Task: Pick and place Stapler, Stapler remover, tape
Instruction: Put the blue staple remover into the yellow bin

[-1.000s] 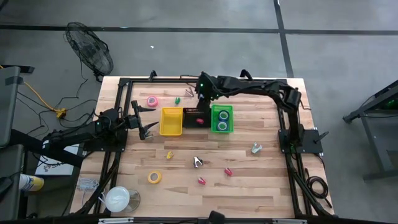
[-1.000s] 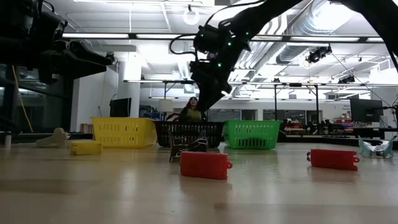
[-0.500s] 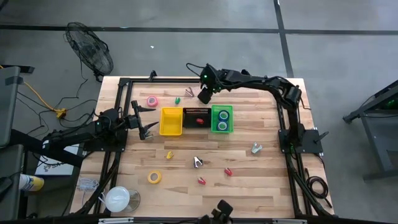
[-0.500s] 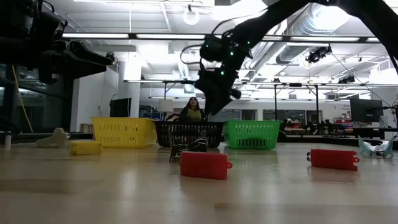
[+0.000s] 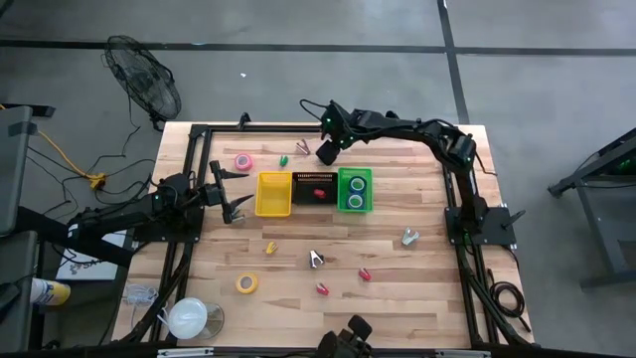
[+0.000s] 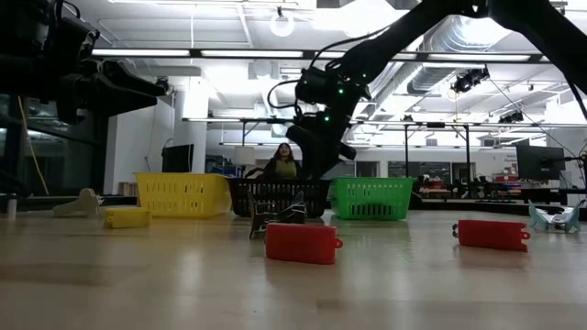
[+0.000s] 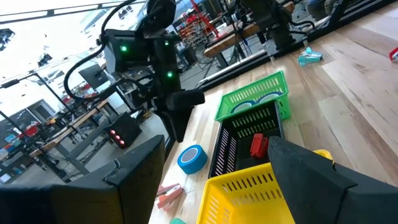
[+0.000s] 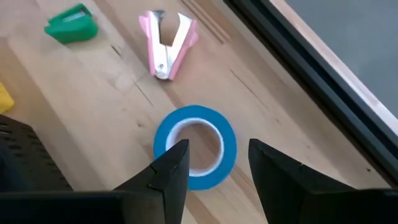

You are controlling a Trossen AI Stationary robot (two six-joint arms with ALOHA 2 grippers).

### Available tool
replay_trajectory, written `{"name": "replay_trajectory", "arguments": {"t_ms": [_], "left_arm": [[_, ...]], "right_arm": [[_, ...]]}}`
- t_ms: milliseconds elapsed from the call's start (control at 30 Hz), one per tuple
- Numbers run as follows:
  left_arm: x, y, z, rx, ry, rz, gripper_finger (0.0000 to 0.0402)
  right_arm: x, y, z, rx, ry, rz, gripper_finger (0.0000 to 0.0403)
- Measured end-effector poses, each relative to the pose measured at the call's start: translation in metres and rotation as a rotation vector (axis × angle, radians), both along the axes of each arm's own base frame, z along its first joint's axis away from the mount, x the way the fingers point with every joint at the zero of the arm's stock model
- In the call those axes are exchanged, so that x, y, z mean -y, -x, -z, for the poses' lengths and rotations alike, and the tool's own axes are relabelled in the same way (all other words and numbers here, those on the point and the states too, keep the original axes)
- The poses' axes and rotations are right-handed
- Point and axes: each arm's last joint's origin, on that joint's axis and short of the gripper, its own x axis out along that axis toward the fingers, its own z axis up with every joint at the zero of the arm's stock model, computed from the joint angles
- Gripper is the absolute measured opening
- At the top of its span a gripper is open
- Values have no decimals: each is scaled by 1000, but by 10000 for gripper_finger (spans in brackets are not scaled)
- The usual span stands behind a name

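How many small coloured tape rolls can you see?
5: pink beside the yellow bin; yellow near the front edge; two in the green bin; blue under the right gripper. Others may be hidden.

Right gripper (image 8: 212, 163) fingers parted, left gripper (image 5: 237, 202) open

My two arms were dark and jointed, with black cables looped along them; the right arm (image 5: 397, 127) showed green lights near its wrist.
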Motion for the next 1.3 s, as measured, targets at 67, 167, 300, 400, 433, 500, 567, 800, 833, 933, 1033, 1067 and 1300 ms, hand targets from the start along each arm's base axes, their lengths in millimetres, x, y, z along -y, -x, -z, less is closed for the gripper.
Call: {"name": "replay_trajectory", "arguments": {"t_ms": [67, 167, 300, 400, 433, 500, 567, 800, 833, 933, 1033, 1067, 1300], "left_arm": [[0, 0, 0, -1, 0, 0, 282], [0, 0, 0, -1, 0, 0, 282], [0, 0, 0, 0, 0, 0, 282], [0, 0, 0, 0, 0, 0, 282], [0, 0, 0, 0, 0, 0, 282], [0, 0, 0, 0, 0, 0, 282], [0, 0, 0, 0, 0, 0, 282], [0, 0, 0, 0, 0, 0, 282], [0, 0, 0, 0, 0, 0, 282], [0, 0, 0, 0, 0, 0, 282], [0, 0, 0, 0, 0, 0, 282], [0, 0, 0, -1, 0, 0, 282], [0, 0, 0, 0, 0, 0, 282]], "right_arm": [[0, 0, 0, 2, -2, -1, 156], [2, 1, -3, 5, -21, -1, 156], [4, -2, -13, 19, -6, 4, 156], [6, -4, -23, 18, 18, -2, 156], [6, -4, -25, 18, 23, -7, 156], [6, -3, -27, 4, 15, -9, 156], [6, -2, -28, -7, 9, -6, 156], [8, 9, -24, -82, -48, 27, 156], [8, 9, -23, -89, -47, 17, 156], [6, 9, -23, -113, -18, -103, 156], [2, 6, -23, -134, 19, -272, 156], [0, 6, -23, -136, 26, -334, 156], [-4, 6, -22, -186, 119, -663, 155]]}}
